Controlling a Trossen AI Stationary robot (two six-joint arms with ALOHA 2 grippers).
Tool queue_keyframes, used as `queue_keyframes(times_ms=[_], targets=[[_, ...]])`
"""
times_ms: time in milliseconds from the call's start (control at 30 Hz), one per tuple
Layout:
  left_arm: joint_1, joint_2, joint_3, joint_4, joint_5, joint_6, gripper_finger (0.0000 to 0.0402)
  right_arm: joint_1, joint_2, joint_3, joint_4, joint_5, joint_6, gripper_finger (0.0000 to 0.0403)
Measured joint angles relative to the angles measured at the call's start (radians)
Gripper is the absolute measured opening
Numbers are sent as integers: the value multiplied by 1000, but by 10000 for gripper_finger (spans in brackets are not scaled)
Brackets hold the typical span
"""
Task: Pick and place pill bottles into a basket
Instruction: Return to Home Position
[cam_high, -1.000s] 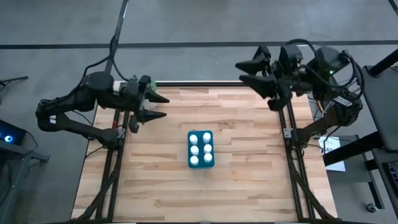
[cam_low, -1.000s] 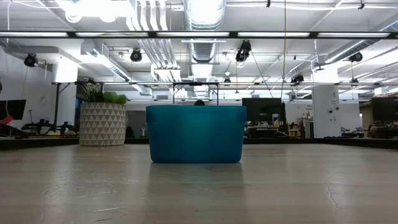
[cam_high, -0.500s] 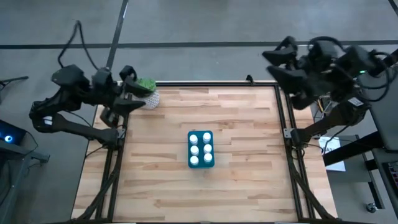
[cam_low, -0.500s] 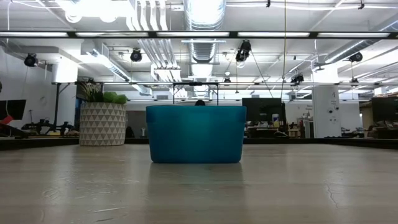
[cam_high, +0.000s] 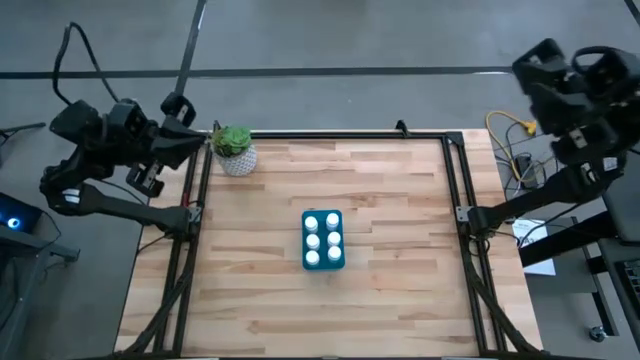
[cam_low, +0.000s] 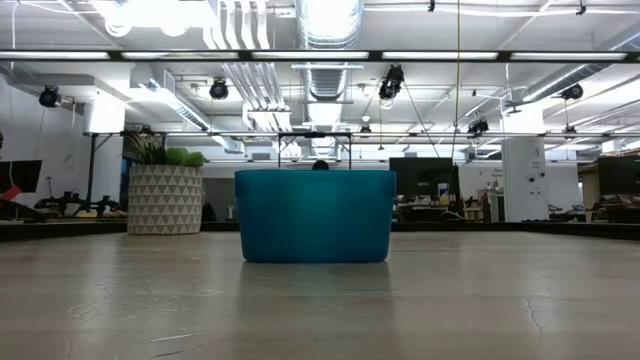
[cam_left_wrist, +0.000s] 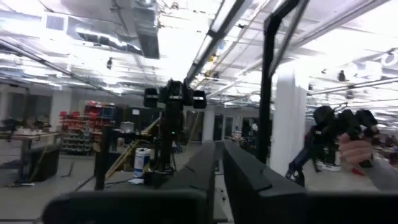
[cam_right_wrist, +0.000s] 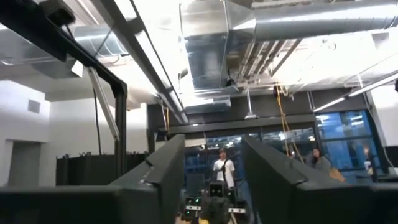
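The teal basket (cam_high: 323, 240) stands on its flat bottom at the middle of the wooden table; it also shows in the low view (cam_low: 315, 215). Several white pill bottles (cam_high: 322, 239) stand upright inside it, in two rows. My left gripper (cam_high: 195, 140) is shut and empty, just beyond the table's far left corner. My right gripper (cam_high: 535, 65) is open and empty, raised beyond the table's far right corner and pointing up at the ceiling. The left wrist view shows my left fingers (cam_left_wrist: 193, 180) close together; the right wrist view shows my right fingers (cam_right_wrist: 165, 168) partly apart.
A white patterned pot with a green plant (cam_high: 236, 152) stands at the table's far left corner; it also shows in the low view (cam_low: 165, 198). A black frame rail (cam_high: 330, 134) runs around the table. People stand in the room beyond (cam_right_wrist: 222, 167).
Both arms have drawn back from over the table. My left gripper has gone toward the left edge and past it, uncovering the plant pot, and has shut. My right gripper has gone toward the right edge and up, tipping upward. The basket and bottles have not moved.
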Motion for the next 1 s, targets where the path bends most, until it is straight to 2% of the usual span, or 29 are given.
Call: queue_keyframes(times_ms=[267, 433, 700, 1000], targets=[[0, -70, -5, -3, -44, 119, 3, 0, -114, -77, -34, 1, -3, 60], [0, -130, -34, -4, -58, 123, 0, 0, -199, -131, -33, 1, 1, 15], [0, -222, -85, -5, -57, 127, 0, 0, -326, -191, -37, -6, -93, 9], [0, -307, -117, 26, -56, 124, 0, 0, -395, -191, -95, 1, -88, 9]])
